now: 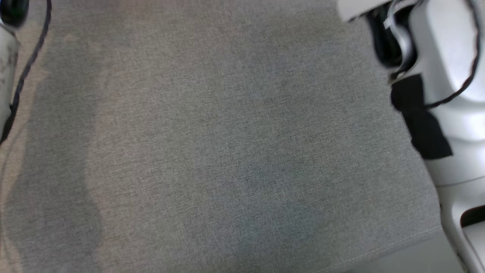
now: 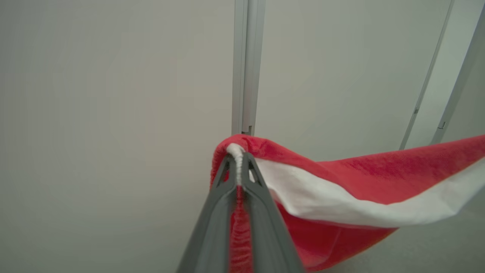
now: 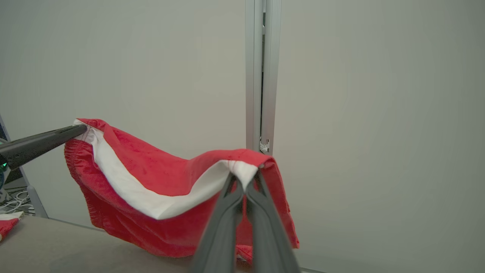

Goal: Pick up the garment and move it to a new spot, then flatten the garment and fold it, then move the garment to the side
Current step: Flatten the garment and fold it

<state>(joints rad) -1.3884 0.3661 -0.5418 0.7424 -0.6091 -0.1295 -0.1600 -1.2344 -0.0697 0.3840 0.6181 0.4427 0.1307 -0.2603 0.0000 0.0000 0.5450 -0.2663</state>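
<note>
**Red garment [image 3: 151,170] slung between two pincers, over the grey bench [image 3: 57,246]**
The left pincer [image 2: 238,155] and right pincer [image 3: 244,177] were each clamped shut on a top corner. Between them the cloth sagged, plush red with a white band, and its lower edge hung below the tips. The pinches were thin: pulling the arms further apart could have slipped one corner free, and the garment would have dropped bunched.

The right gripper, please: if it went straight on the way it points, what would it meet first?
Past the garment pinched in the right gripper, probably the pale wall near its metal post; the way between looks free, though depth is unclear.
</note>
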